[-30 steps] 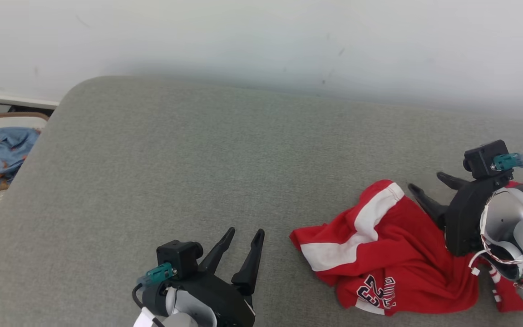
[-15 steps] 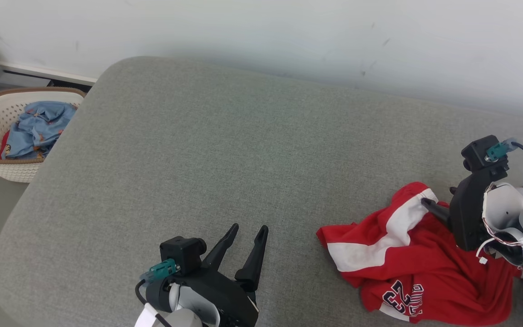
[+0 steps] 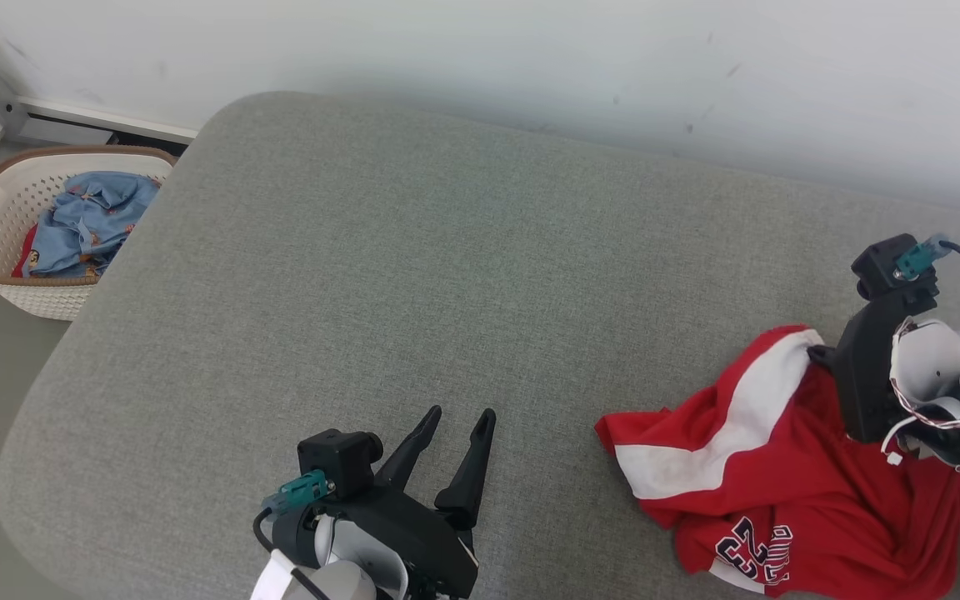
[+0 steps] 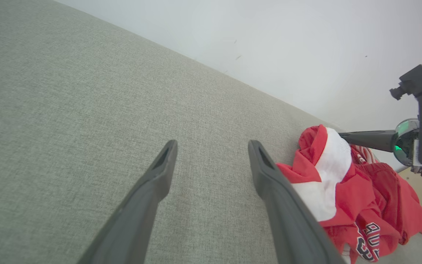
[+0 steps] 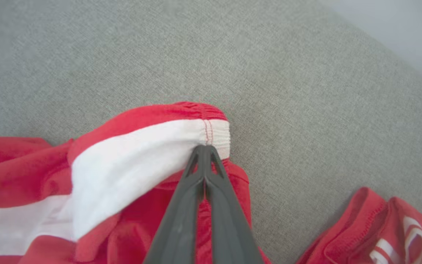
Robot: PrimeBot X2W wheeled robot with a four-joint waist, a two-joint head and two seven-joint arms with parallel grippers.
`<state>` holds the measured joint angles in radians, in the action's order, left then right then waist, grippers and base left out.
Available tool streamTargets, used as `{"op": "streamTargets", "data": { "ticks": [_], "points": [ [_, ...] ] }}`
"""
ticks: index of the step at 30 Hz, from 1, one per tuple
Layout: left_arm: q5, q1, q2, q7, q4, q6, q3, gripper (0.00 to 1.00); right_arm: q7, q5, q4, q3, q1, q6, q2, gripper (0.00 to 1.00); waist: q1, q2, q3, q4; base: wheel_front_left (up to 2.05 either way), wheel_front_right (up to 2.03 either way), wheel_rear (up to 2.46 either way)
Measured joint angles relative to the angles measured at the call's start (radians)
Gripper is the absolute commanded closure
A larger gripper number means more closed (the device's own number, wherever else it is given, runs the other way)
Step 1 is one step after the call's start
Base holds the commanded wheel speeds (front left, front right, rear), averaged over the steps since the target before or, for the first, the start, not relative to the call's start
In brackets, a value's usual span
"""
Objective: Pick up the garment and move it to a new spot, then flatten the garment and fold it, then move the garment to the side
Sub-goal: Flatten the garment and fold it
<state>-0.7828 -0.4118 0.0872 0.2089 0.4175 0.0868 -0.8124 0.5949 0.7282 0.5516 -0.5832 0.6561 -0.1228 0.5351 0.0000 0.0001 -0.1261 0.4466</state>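
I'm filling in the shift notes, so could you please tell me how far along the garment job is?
Done: nothing yet; the red garment lies crumpled on the grey cushion. In hand: the right gripper is shut on its white waistband edge, starting the pick-up. The left gripper is open and holds nothing. Left: lifting and moving it, flattening, folding, setting it aside.

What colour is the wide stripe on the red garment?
White. The stripe on the garment shows best in the right wrist view.
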Motion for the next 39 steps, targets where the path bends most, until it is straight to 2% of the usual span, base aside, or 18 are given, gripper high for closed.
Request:
{"op": "streamTargets", "data": {
  "ticks": [7,15,18,22,23,24,29,39],
  "points": [
    [-0.001,-0.006,-0.011,0.003,0.026,-0.009,-0.003,0.0,-0.067,0.0,-0.002,-0.012,0.081,-0.001,-0.039,1.0,0.0,0.0,0.014,0.007,0.0,0.0,0.0],
    [-0.008,-0.011,-0.021,0.004,0.057,-0.018,-0.011,0.0,-0.117,0.019,-0.011,-0.078,0.197,-0.001,-0.152,1.0,0.0,0.0,0.041,0.039,0.0,0.0,0.0],
    [-0.009,-0.005,-0.02,0.008,0.061,-0.017,-0.006,0.0,-0.101,0.025,-0.003,-0.143,0.195,-0.002,-0.144,1.0,-0.0002,0.0,0.058,0.043,0.0,0.0,0.0],
    [-0.009,0.004,-0.017,0.013,0.063,-0.017,-0.001,0.0,-0.104,0.03,0.031,-0.16,0.17,-0.002,-0.069,1.0,-0.0002,0.0,0.075,0.039,0.0,0.0,0.0],
    [-0.009,0.006,-0.013,0.013,0.063,-0.017,0.0,0.0,-0.107,0.035,0.037,-0.16,0.153,-0.002,-0.057,0.69,-0.0002,0.0,0.079,0.037,0.0,0.0,0.0],
    [-0.009,0.012,-0.009,0.013,0.061,-0.017,0.002,0.0,-0.107,0.039,0.038,-0.162,0.137,-0.002,-0.051,0.0,-0.0002,0.0,0.082,0.033,0.0,0.0,0.0],
    [-0.01,0.039,0.021,0.018,0.058,-0.016,0.017,0.0,-0.106,0.058,0.037,-0.172,0.112,-0.002,-0.049,0.0,-0.0002,-0.0001,0.087,0.003,0.0,0.0,0.0],
    [-0.01,0.039,0.008,0.021,0.042,-0.016,0.013,0.0,-0.092,0.077,0.056,-0.183,0.075,-0.002,0.012,0.0,-0.0001,0.0,0.082,-0.036,0.0,0.0,0.0]
  ]
}}
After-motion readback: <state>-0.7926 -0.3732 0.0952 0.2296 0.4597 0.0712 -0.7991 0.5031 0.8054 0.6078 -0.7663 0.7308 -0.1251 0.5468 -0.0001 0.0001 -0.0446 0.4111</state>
